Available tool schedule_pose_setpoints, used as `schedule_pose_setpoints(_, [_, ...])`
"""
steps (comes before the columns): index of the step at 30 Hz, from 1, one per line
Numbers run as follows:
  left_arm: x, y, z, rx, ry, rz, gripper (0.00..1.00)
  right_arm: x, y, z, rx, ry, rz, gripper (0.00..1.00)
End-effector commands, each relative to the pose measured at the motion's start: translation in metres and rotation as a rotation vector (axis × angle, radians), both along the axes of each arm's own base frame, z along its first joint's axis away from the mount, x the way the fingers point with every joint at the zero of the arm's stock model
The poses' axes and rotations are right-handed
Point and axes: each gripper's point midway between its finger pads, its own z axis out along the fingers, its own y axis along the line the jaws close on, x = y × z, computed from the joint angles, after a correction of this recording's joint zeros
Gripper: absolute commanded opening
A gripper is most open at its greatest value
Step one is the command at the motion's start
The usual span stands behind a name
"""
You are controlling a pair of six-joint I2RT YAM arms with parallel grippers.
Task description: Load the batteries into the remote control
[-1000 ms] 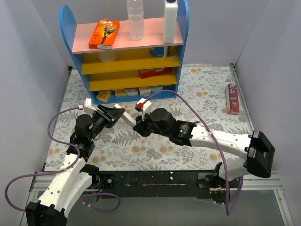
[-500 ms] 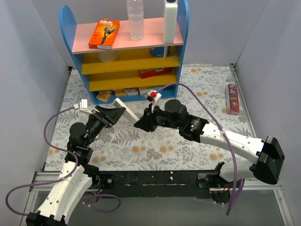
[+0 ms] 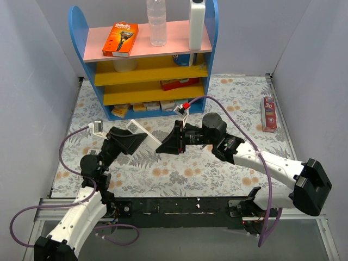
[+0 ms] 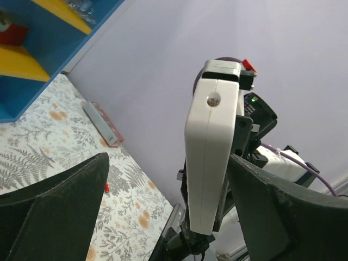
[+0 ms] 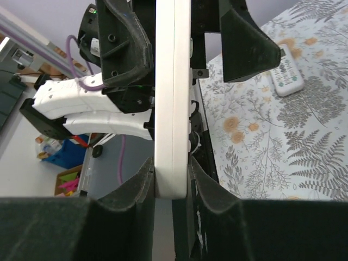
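Note:
The remote control is a slim white bar held above the table between both arms. My right gripper is shut on one end; in the right wrist view it pinches the remote, seen edge-on. My left gripper is open round the other end. In the left wrist view the remote stands between the spread jaws of that gripper, close to the right finger and well apart from the left one. The batteries are out of view.
A blue shelf unit with boxes and bottles stands at the back. A red and white box lies at the right edge. A small white piece with grey marks lies on the floral table cover.
My left gripper has let go of the remote, opened wide and moved up a little. The right gripper has kept its grip and moved up too.

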Motion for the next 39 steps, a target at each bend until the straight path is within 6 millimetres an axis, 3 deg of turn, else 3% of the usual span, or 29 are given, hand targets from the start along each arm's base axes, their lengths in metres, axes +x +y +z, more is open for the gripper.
schedule_pose_setpoints(1, [-0.016,-0.004,0.02,-0.034,-0.098,-0.062,0.88,-0.015,0.002,0.023,0.11,0.015,0.117,0.01])
schedule_pose_setpoints(5, [-0.021,-0.003,0.027,-0.06,-0.12,-0.078,0.81,-0.016,0.003,0.019,0.109,0.037,0.131,0.01])
schedule_pose_setpoints(9, [-0.021,-0.006,0.026,-0.058,-0.113,-0.101,0.68,-0.011,0.004,0.015,0.1,0.051,0.12,0.01])
schedule_pose_setpoints(13, [-0.019,-0.005,0.026,-0.06,-0.107,-0.094,0.38,-0.006,0.004,0.012,0.097,0.062,0.104,0.01])
schedule_pose_setpoints(18, [-0.013,-0.002,0.021,-0.054,-0.075,-0.055,0.11,0.004,0.006,0.007,0.075,0.076,0.048,0.03])
schedule_pose_setpoints(19, [-0.012,-0.001,0.021,-0.053,-0.073,-0.043,0.08,0.006,0.007,0.007,0.071,0.078,0.038,0.07])
schedule_pose_setpoints(20, [-0.005,0.001,0.016,-0.049,-0.043,-0.017,0.03,0.008,0.007,0.006,0.066,0.083,0.024,0.19])
schedule_pose_setpoints(21, [-0.004,0.003,0.018,-0.042,-0.053,0.008,0.01,0.015,0.008,0.002,0.051,0.097,-0.015,0.27])
schedule_pose_setpoints(22, [-0.001,0.005,0.017,-0.038,-0.044,0.029,0.0,0.017,0.009,0.003,0.05,0.098,-0.031,0.45])
schedule_pose_setpoints(25, [0.009,0.015,0.008,-0.032,-0.002,0.108,0.0,0.03,0.01,0.006,0.05,0.118,-0.111,0.7])
schedule_pose_setpoints(26, [0.012,0.019,0.006,-0.038,0.016,0.142,0.0,0.033,0.01,0.007,0.054,0.124,-0.128,0.74])
schedule_pose_setpoints(31, [0.021,0.029,-0.008,-0.056,0.075,0.213,0.0,0.046,0.018,0.007,0.062,0.155,-0.208,0.85])
schedule_pose_setpoints(39, [0.032,0.035,-0.029,-0.082,0.153,0.256,0.0,0.061,0.04,-0.009,0.037,0.214,-0.289,0.87])
